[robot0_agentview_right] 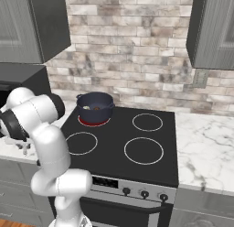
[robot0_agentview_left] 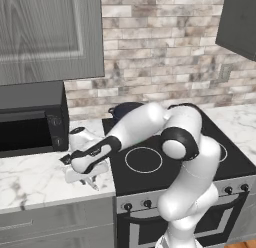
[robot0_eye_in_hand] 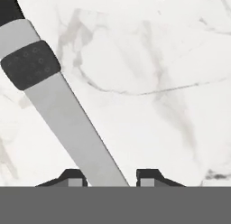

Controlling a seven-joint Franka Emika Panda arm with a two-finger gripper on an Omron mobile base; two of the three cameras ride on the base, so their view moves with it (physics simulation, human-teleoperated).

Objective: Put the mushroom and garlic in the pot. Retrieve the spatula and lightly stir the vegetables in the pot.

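The arm reached down and to its left, over the white marble bench (robot0_agentview_left: 30, 177) beside the stove (robot0_agentview_left: 200, 147), with the pincer (robot0_agentview_left: 85, 178) low over the bench top, just in front of the black microwave (robot0_agentview_left: 30, 124). In the hand view the spatula (robot0_eye_in_hand: 67, 114) lay flat on the marble, its silver-grey handle running diagonally from the upper left down between the two dark fingertips (robot0_eye_in_hand: 72, 177), with a black dotted band across the handle near the top and a darker part beyond it at the frame's edge. The fingertips stood just to either side of the handle; whether they actually pressed on it could not be told, so the pincer's state stayed uncertain. The pot (robot0_agentview_right: 95, 107), dark navy with small side handles, sat on the rear left burner of the black stove top, against the brick wall (robot0_agentview_right: 132, 52). Inside it small items showed, too tiny to tell the mushroom from the garlic. In the left base view the pot (robot0_agentview_left: 122, 111) was mostly hidden behind the arm.
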